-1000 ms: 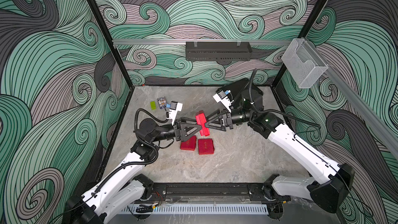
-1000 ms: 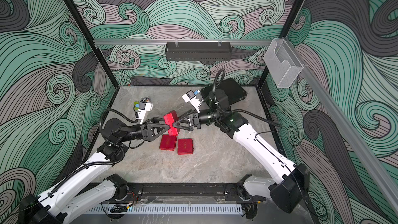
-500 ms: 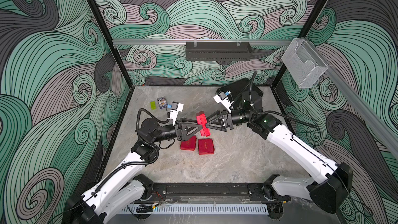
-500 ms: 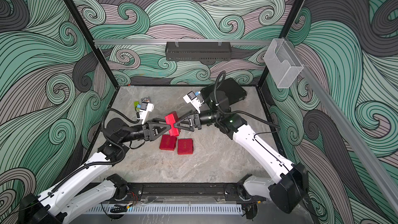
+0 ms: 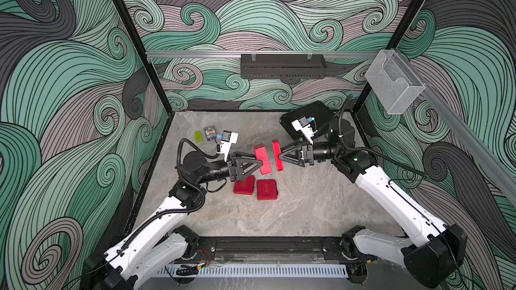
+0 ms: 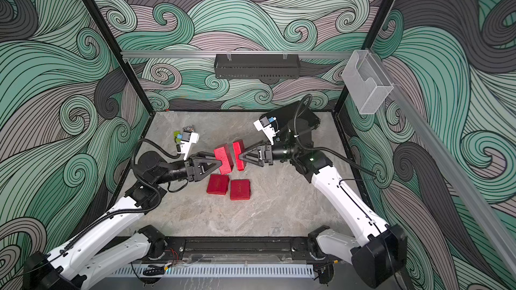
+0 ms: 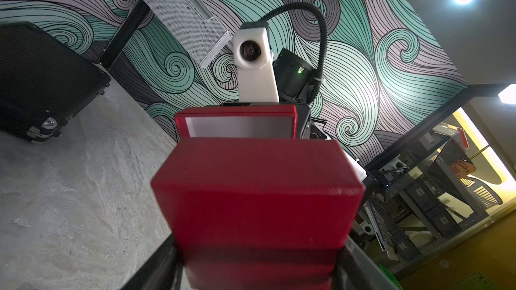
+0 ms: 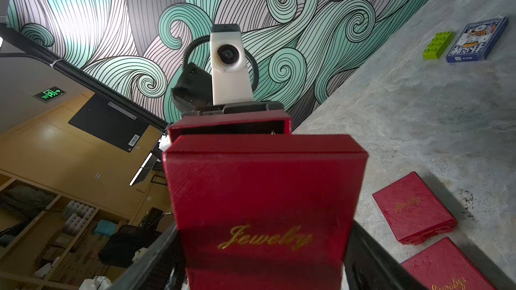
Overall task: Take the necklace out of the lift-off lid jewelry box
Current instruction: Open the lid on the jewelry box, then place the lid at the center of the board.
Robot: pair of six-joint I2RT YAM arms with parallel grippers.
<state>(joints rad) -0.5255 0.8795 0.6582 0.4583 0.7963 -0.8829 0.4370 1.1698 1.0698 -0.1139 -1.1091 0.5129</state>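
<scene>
Up in the air over the middle of the desk [image 5: 307, 205], the left tool [image 5: 257, 161] is clamped on the box bottom [image 5: 263, 154], jaws spread wide to span it. Facing it, the right tool [image 5: 281, 158] grips the lid [image 5: 276, 147] the same way, with the gold "Jewelry" lettering turned toward its own wrist camera. The two halves stand on edge, open sides facing each other, just apart, a thin gap between them in both top views. So the lid's off, that step looks done to me.

What's left is the actual necklace, and honestly I can't see it anywhere. The right wrist view peeks into the bottom half and it's just dark in there; the bit of the lid's inside that shows is plain white. My guess is it sits in the bottom, so the lid needs putting down to free a tool for fishing it out.

On the desk near the held halves lie two more red boxes [image 5: 266, 189], lids on, side by side. Farther back sit a green block [image 5: 198, 136], a card pack [image 5: 210, 133] and a black case [image 5: 315, 110].
</scene>
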